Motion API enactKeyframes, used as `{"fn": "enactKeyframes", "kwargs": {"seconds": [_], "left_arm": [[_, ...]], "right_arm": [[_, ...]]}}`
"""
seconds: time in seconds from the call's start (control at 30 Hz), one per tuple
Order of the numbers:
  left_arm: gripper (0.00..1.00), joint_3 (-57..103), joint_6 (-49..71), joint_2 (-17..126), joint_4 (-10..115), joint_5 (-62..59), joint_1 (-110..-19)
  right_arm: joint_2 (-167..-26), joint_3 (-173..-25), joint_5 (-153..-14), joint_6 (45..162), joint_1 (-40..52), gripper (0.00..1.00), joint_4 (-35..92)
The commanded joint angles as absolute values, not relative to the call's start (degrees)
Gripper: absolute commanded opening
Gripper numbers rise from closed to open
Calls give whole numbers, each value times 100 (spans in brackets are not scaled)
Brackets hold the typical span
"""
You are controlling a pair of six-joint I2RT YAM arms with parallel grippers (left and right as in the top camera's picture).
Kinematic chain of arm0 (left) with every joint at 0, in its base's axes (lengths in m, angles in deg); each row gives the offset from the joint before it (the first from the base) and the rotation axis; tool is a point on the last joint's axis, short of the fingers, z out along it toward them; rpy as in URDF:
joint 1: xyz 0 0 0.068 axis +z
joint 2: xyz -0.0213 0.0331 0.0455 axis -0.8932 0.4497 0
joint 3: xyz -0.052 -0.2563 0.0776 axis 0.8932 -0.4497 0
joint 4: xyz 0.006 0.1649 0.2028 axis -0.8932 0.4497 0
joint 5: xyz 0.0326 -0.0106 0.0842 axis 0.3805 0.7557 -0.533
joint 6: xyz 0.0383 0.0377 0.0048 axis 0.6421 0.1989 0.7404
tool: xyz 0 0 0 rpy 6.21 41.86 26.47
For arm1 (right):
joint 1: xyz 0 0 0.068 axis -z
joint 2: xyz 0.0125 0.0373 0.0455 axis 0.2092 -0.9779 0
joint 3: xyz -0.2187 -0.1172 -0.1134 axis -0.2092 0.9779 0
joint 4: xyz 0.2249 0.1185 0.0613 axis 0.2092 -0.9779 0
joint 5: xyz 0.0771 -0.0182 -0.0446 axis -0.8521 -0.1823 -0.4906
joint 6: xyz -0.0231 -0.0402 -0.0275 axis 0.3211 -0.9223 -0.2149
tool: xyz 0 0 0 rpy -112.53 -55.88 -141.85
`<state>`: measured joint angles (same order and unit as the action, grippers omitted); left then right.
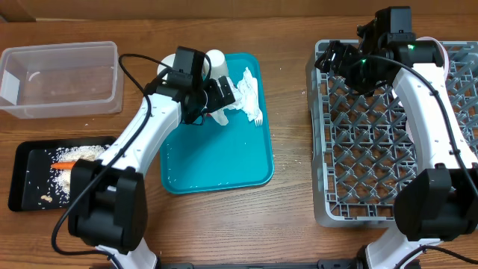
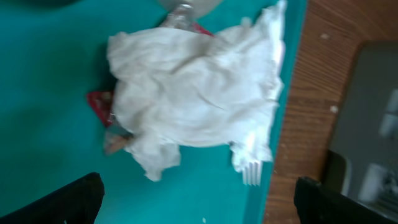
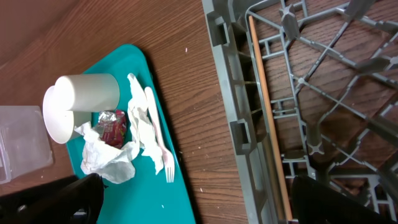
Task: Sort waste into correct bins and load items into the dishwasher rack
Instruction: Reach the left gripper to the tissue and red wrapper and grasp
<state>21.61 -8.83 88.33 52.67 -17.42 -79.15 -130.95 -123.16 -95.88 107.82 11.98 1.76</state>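
The left tool (image 2: 199, 202) is hovering, spread wide, over the napkin (image 2: 193, 99); closing there, it is risking snagging the fork (image 2: 250, 169) alongside. The right tool (image 3: 196, 208) is gaping, empty.

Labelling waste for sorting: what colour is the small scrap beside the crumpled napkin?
Red; the scrap shows best in the right wrist view.

Fork beside napkin (image 2: 193, 93)

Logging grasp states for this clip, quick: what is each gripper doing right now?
Left gripper: jaws open, holding nothing, above the crumpled napkin.
Right gripper: jaws open, holding nothing, by the dishwasher rack edge.
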Motion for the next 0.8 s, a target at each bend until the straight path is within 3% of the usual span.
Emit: {"fn": "enactKeyframes", "kwargs": {"seconds": [0.0,0.33,0.57,0.77], "left_arm": [[100,2217,-1222,9060,5199,-2380,-7924],[100,2364,-300,9161,4690,-3060,-8062],[100,2364,798,9451,4297,-2791,-8245],[100,2364,1016,9766,4023,-3014,-8368]], "right_arm": [[-13012,-12407,-9617,10810,1215,100,198],[-13012,-12407,-9617,10810,1215,100,198],[-13012,-12407,-9617,10808,1215,100,198],[-13012,-12407,-9617,10810,1215,100,198]]}}
